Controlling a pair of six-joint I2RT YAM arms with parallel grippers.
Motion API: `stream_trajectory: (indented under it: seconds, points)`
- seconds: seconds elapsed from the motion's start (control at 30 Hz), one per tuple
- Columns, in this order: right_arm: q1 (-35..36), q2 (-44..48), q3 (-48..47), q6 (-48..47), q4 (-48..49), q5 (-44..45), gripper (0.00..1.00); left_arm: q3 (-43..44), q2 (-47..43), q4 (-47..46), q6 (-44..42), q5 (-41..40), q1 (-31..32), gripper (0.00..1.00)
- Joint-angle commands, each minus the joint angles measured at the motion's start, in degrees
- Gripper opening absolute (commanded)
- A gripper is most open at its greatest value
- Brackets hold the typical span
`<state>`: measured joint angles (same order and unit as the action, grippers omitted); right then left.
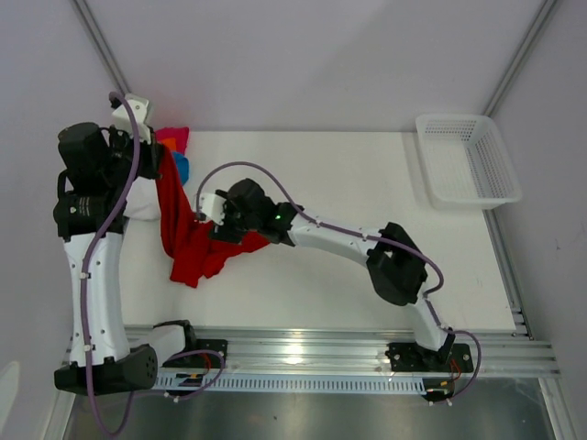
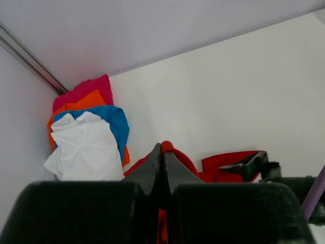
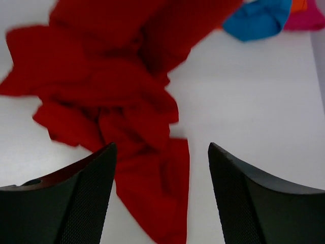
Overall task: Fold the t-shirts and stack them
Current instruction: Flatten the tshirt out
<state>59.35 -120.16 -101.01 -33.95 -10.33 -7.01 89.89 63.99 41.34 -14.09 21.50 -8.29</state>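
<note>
A white mesh basket (image 1: pixel 466 160) sits at two o'clock on the white counter (image 1: pixel 358 174), by its right edge. A metal rail (image 1: pixel 321 353) runs along six o'clock.

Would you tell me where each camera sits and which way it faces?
Top external: overhead behind the robot, looking down on the table; left arm and right arm show.
Left wrist: on the left arm, facing the corner pile of t-shirts past the left gripper, shut on the red t-shirt.
Right wrist: on the right arm, looking down through the open right gripper at that shirt.
All three share the red t-shirt.
</note>
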Motion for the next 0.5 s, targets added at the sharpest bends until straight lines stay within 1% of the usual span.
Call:
stream_trajectory:
  seconds: [0.0,0.07,0.17,0.27,0.33,0.4,0.43,0.47]
  points:
    - [3.74,-5.76,-11.8,2.67,0.57,-1.78,0.75,-3.13,-1.66,-3.9,1.61,1.18,-0.06,0.0]
    - [5.94,-7.89,-13.68,1.62,1.36,-1.43,0.76,-4.36,-2.37,-4.16,1.08,0.74,-0.14,0.0]
    - [6.92,-11.23,-14.39,0.99,3.65,-1.08,0.79,-6.21,-3.78,-4.25,0.9,0.39,-0.05,0.0]
    - [6.65,-14.57,-17.11,3.28,1.28,-2.83,0.8,-8.15,-4.66,-4.78,0.55,-0.05,-0.05,0.0]
    - [6.74,-16.24,-16.33,3.81,1.36,-2.84,0.8,-9.55,-5.1,-5.22,0.46,-0.92,-0.14,0.0]
    - [7.7,-17.56,-15.71,3.2,1.89,-0.92,0.81,-9.73,-5.27,-5.57,0.46,-1.63,-0.23,0.0]
    - [8.06,-18.44,-15.88,1.8,1.89,2.75,0.8,-9.64,-5.71,-5.57,0.55,-2.33,-0.23,0.0]
    - [8.58,-20.27,-15.97,0.74,1.8,4.61,0.81,-9.29,-5.89,-5.57,0.55,-2.77,-0.4,0.0]
